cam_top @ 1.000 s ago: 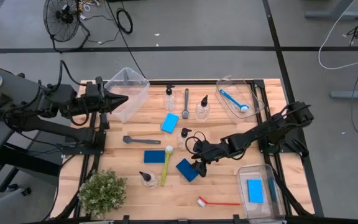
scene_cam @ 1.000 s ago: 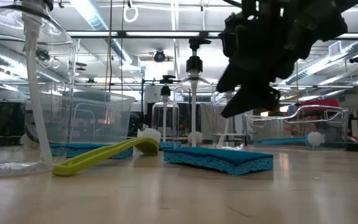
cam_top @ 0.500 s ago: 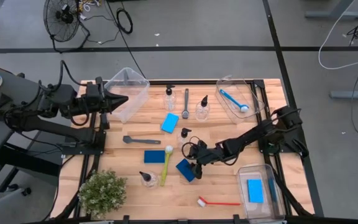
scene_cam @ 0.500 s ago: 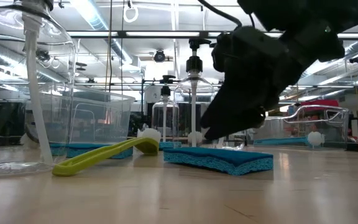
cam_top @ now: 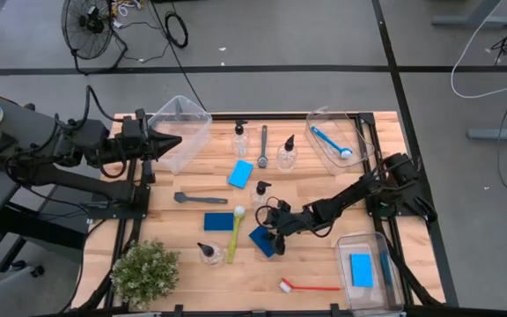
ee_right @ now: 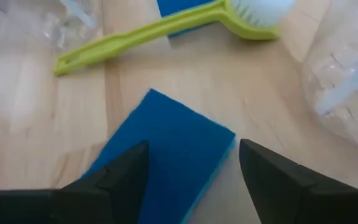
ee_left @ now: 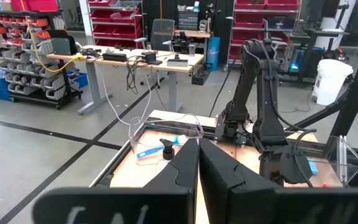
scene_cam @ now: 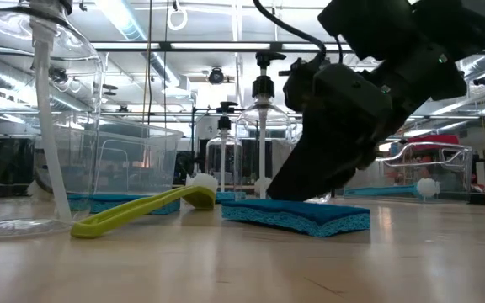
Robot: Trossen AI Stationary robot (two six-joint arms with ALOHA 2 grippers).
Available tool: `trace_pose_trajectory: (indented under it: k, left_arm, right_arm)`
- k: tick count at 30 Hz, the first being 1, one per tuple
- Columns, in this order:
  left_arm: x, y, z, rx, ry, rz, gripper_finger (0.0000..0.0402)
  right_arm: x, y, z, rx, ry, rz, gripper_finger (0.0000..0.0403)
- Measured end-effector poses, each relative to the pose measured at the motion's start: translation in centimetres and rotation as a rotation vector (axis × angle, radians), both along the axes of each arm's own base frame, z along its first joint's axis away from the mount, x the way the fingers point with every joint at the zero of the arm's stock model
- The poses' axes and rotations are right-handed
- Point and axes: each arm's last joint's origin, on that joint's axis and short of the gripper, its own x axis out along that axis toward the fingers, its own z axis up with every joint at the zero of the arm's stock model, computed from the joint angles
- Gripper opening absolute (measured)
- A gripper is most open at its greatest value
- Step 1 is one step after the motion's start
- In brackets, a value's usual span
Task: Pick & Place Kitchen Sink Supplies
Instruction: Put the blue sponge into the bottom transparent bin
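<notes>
Now the right gripper (cam_top: 274,242) has lowered, fingers (ee_right: 122,177) wide, straddling the blue sponge (cam_top: 261,240).

A flat blue rectangular sponge (cam_top: 263,240) lies on the wooden table, near the white-bristled head of a slim yellow-green long-handled brush (cam_top: 235,233); two more blue sponges (cam_top: 240,173) lie further up; small clear bottles with black tops (cam_top: 286,151) stand upright; a red brush (cam_top: 310,285) lies at the near edge.
</notes>
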Motion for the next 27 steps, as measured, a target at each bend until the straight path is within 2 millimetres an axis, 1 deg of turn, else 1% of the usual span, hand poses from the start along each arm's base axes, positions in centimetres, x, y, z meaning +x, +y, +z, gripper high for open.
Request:
trace_pose_trajectory:
  k: [6, 10, 13, 22, 25, 27]
  left_arm:
    - [0.0, 0.0, 0.0, 0.0, 0.0, 0.0, 0.0016]
    - [0.0, 0.0, 0.0, 0.0, 0.0, 0.0, 0.0016]
    - [0.0, 0.0, 0.0, 0.0, 0.0, 0.0, 0.0016]
    - [0.0, 0.0, 0.0, 0.0, 0.0, 0.0, 0.0016]
    - [0.0, 0.0, 0.0, 0.0, 0.0, 0.0, 0.0016]
    - [0.0, 0.0, 0.0, 0.0, 0.0, 0.0, 0.0016]
  right_arm:
    - [0.44, -0.06, -0.93, 0.015, -0.018, 0.004, 0.0247]
    - [0.5, -0.04, -1.07, 0.021, -0.018, 0.011, 0.0227]
    - [0.54, -0.01, -1.08, 0.029, -0.022, 0.016, 0.0192]
    - [0.66, 0.01, -1.01, 0.06, -0.036, -0.003, 0.0056]
    - [0.7, 0.05, -0.94, 0.065, -0.045, -0.001, 0.0021]
    - [0.72, 0.08, -0.76, 0.071, -0.052, 0.004, 0.0008]
